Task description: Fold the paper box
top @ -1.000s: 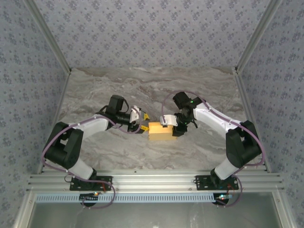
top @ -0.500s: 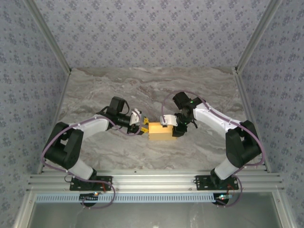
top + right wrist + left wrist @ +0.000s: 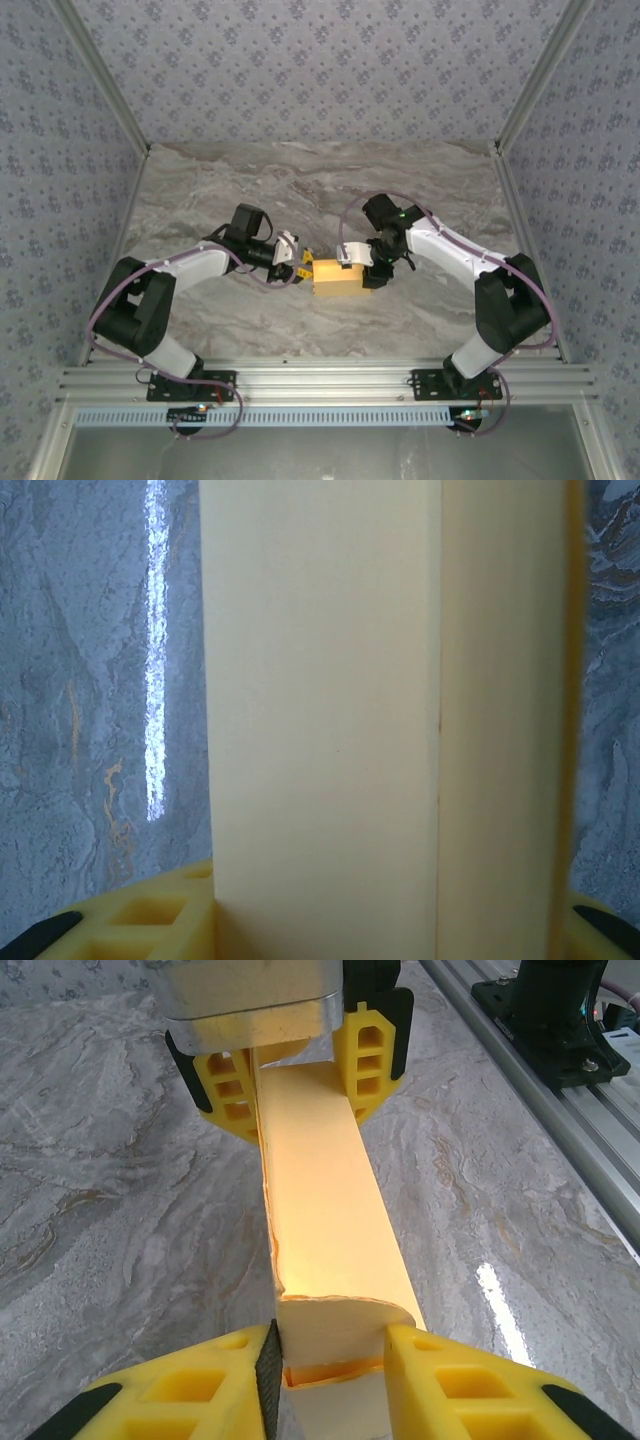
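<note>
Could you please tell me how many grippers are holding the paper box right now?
1. The left gripper is still closing on the flap at the near end of the paper box in the left wrist view; the right gripper clamps its far end.

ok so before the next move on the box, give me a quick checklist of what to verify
1. Right gripper holding the far end of the paper box: ok, a finger on each side.
2. Left gripper on the near end flap: ok, the flap sits between its fingers.
3. Near end closed: not ok, the rounded flap stands out and is not tucked in.
4. Box body straight between the grippers: ok, no twist visible from the left wrist.
5. Long side seam shut: cannot tell, one edge looks slightly ragged.
6. Box resting on the table or lifted: cannot tell.
</note>
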